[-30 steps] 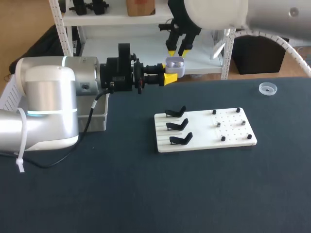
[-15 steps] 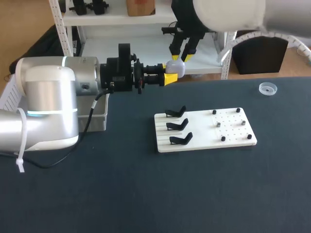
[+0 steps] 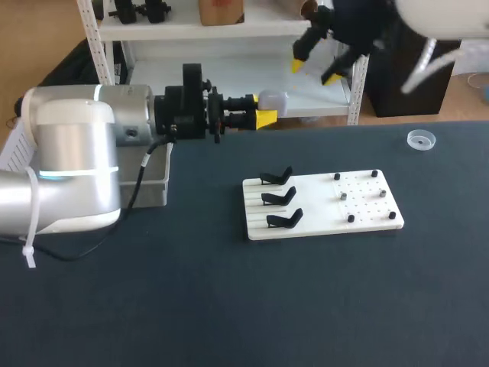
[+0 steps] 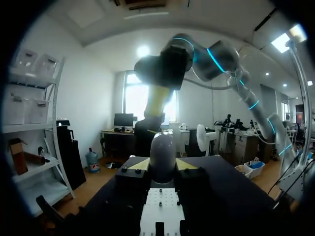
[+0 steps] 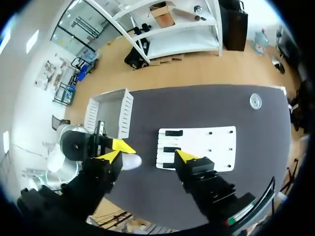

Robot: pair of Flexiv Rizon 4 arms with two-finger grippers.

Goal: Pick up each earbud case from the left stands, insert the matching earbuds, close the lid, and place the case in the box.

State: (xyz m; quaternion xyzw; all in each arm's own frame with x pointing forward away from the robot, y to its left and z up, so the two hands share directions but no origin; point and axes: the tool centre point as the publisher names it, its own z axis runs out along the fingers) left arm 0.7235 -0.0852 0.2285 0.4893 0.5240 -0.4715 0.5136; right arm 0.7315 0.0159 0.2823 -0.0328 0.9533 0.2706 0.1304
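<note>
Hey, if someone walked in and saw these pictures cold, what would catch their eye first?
The left pincer, held level over the far side of the table, is shut on a pale earbud case with its lid closed. Higher up hangs the right pincer, open and empty. On the table, a white board carries three bare black stands.

Bright even light, faint shadows on table [image 3: 229, 306], left wrist backlit

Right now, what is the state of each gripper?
Left gripper: closed on the earbud case.
Right gripper: open, holding nothing.
</note>
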